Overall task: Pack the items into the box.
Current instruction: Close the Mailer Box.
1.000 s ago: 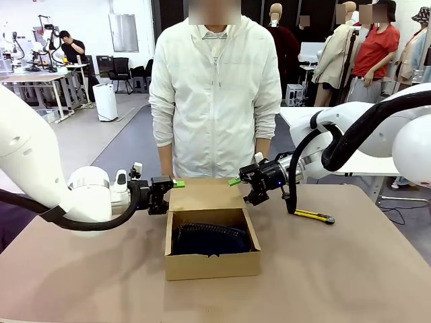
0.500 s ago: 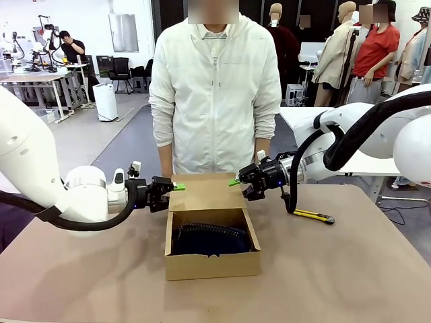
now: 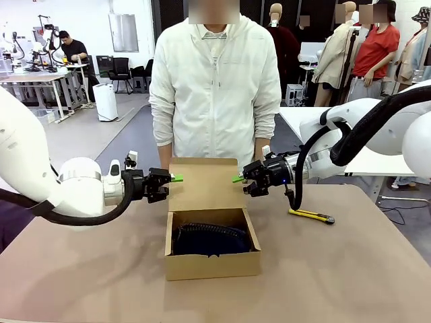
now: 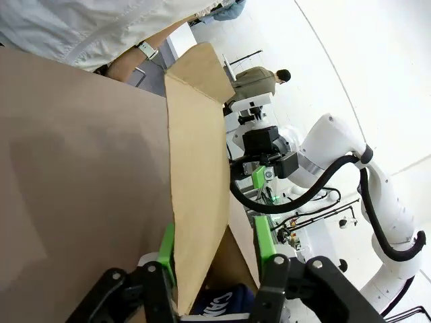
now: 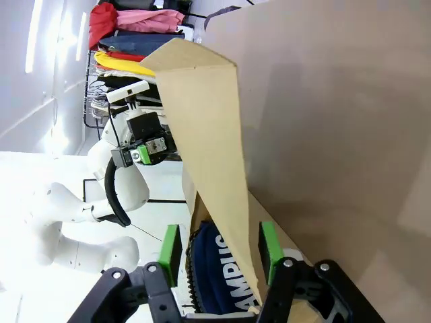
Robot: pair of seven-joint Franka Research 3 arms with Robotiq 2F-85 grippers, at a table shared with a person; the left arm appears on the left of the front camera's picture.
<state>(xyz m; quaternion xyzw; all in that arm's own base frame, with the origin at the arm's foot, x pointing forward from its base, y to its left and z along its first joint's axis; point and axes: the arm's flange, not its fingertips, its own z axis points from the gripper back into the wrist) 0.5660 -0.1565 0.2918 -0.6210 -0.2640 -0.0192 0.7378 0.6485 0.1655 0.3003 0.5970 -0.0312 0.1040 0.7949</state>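
We find the box (image 3: 212,264) near the middle of the table (image 3: 350,269), open at the top. The navy pouch (image 3: 210,239) lies inside it and covers most of the floor; whether anything lies beneath the pouch we cannot tell. The hinged flap (image 3: 205,185) stands roughly upright at the far wall, directly in front of the person (image 3: 214,87). The left gripper (image 3: 174,179) sits at the flap's left edge and the right gripper (image 3: 237,179) at its right edge. In each wrist view the green pads stand either side of the cardboard with a gap on one side, so we judge both grippers spread around the flap, not clamping it. Our main concern is that the flap is guided, not held. If one arm leads the other in bringing the lid down, the sheet could twist, slip from between the pads or crease at the hinge. The box looks light and nothing pins it, so a forward push on the flap could slide or tip it. The soft pouch may bulge and keep the lid from seating. The person's hands hang to either side of the flap, close to both grippers, which is a contact hazard. The yellow utility knife (image 3: 311,215) lies well apart to the right and poses no concern.
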